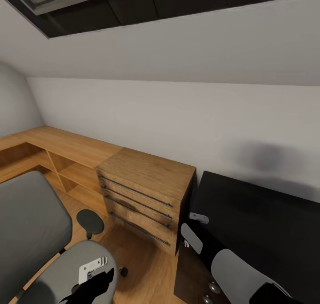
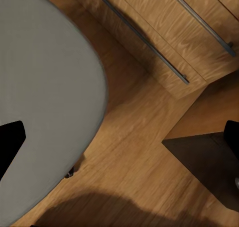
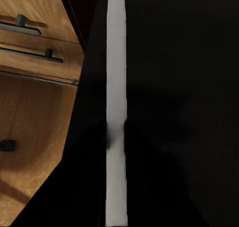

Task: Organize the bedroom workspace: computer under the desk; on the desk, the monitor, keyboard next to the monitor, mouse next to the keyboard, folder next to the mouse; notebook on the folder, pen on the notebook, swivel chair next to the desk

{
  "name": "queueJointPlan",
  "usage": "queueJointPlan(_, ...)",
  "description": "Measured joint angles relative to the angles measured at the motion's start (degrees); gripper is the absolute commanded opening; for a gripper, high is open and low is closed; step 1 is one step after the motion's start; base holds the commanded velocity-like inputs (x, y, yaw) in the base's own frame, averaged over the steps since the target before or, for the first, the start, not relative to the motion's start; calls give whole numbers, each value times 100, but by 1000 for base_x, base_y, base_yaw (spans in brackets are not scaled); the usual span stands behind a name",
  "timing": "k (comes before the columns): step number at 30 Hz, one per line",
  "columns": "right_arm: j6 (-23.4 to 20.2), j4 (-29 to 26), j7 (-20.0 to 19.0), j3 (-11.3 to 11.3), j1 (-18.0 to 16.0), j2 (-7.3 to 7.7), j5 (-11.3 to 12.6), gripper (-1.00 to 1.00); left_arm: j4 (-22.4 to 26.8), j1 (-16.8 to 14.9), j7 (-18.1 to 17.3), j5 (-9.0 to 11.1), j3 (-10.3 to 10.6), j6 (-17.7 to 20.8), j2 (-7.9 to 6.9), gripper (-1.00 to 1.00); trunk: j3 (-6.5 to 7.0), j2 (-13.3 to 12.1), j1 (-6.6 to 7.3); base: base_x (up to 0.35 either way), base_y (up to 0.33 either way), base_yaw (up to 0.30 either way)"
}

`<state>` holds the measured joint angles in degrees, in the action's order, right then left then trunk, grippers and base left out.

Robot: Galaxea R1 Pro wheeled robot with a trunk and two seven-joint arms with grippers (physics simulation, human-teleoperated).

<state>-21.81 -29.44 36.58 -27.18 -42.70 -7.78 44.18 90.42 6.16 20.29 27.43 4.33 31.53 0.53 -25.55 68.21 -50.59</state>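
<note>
Head view: chair (image 1: 31,233) sits at 8 o'clock, black table (image 1: 266,224) at 4, dresser (image 1: 146,193) between. Can't tell either claw's state. Tight gap, so swinging around could easily clip the dresser.

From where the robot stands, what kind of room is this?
Probably a bedroom corner or attic study: a sloped white ceiling, a grey swivel chair, a wooden dresser with bar handles, and a glossy black desk on wood flooring.
</note>
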Motion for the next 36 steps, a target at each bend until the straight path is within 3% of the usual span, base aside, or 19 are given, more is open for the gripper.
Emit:
queueJointPlan(24,-3,11,-22,-9,-1,-8,-31,-100,-9,0,-8,0,-2,-11,3,100,0,0,0,0,0,0)
queueJointPlan(32,-4,121,6,2,4,-7,71,-100,-9,0,-9,-6,1,-25,0,100,142,-320,175,0,0,0)
queueJointPlan(36,-2,-156,75,-10,3,8,56,-100,-10,0,21,-11,2,-37,3,100,214,-481,263,0,0,0)
